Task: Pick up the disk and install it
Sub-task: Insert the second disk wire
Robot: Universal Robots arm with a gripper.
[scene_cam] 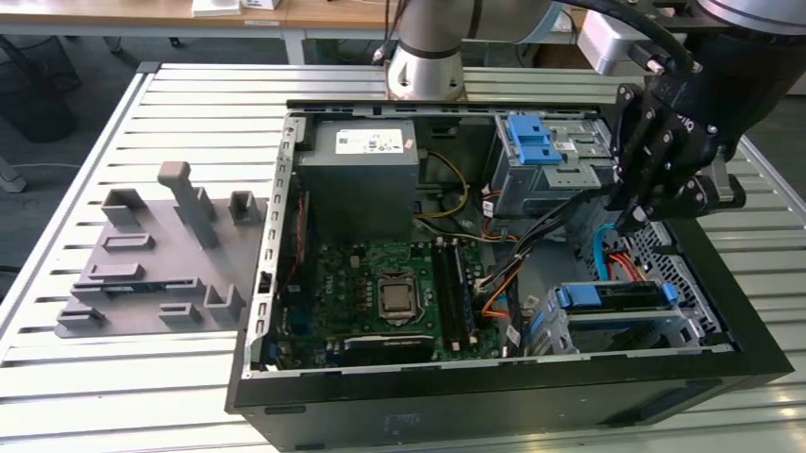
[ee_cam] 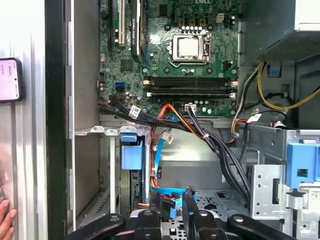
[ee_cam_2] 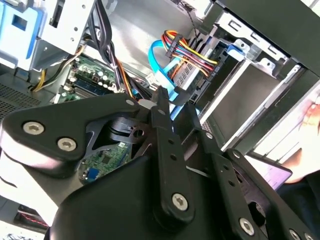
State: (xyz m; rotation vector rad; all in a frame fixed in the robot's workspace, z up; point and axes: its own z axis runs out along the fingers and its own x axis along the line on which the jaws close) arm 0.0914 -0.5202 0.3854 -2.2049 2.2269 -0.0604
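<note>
Shows disk (scene_cam: pixel 613 297) slotted in bay (scene_cam: pixel 690 330) at lower right of the exterior view, inside open case (scene_cam: pixel 504 382), blue bracket facing up. Puts gripper (scene_cam: pixel 626 212) at upper right, over the case's right side, above and apart from the disk. Reads as partly open, empty, by the cables (scene_cam: pixel 554 222).

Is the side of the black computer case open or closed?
Open: the black computer case has no side panel, so the green motherboard lies exposed.
</note>
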